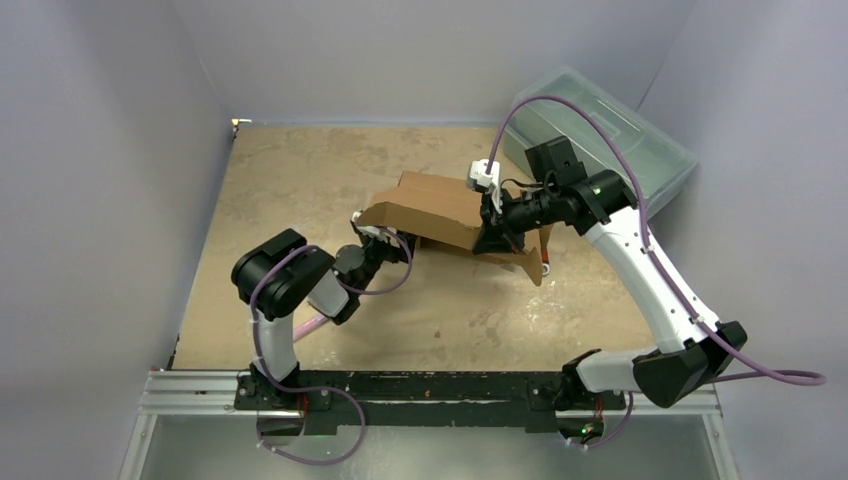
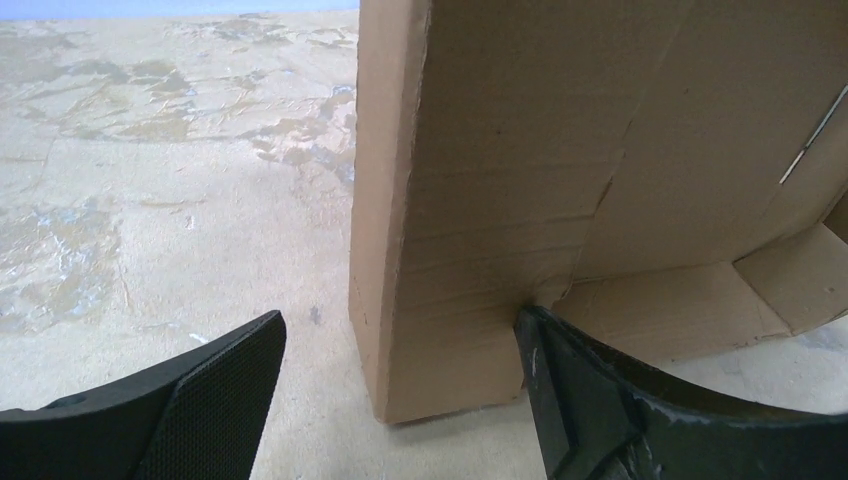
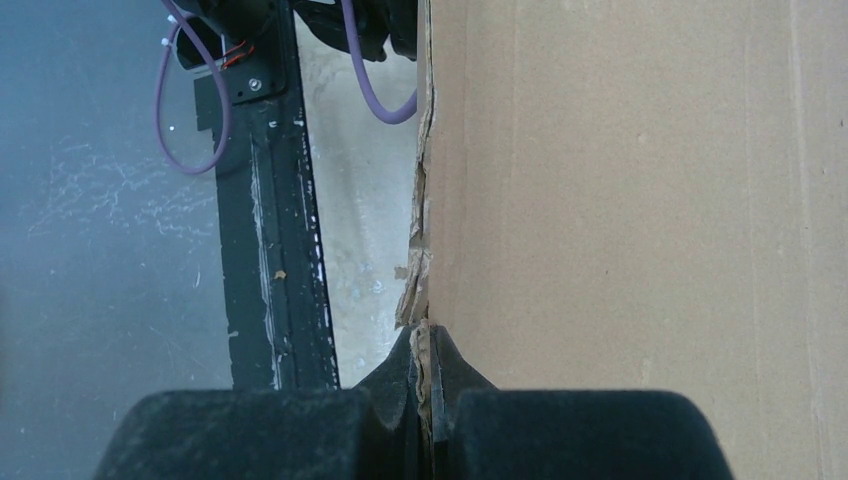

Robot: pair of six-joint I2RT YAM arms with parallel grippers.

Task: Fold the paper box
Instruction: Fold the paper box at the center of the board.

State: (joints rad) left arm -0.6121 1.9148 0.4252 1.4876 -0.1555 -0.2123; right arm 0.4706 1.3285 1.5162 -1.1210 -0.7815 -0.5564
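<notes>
- Beneath both grippers lay a mottled tan table (image 1: pixel 300 180), worn in pale patches and shut in by plain grey walls (image 1: pixel 100 150); a translucent plastic toolbox (image 1: pixel 640 150) sat beyond the right gripper (image 3: pixel 425 340).
- From above, cardboard hid the left fingertips.
- Between the grippers stood the paper box (image 1: pixel 430 205), brown corrugated, half raised, with creased flaps and a frayed edge.
- The right gripper pinched that frayed edge; the left gripper (image 2: pixel 398 325) gaped wide astride an upright flap.

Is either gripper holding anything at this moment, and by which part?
The right gripper pinches the paper box by the ragged edge of one panel. The left gripper is open around an upright flap, not clamping it.
</notes>
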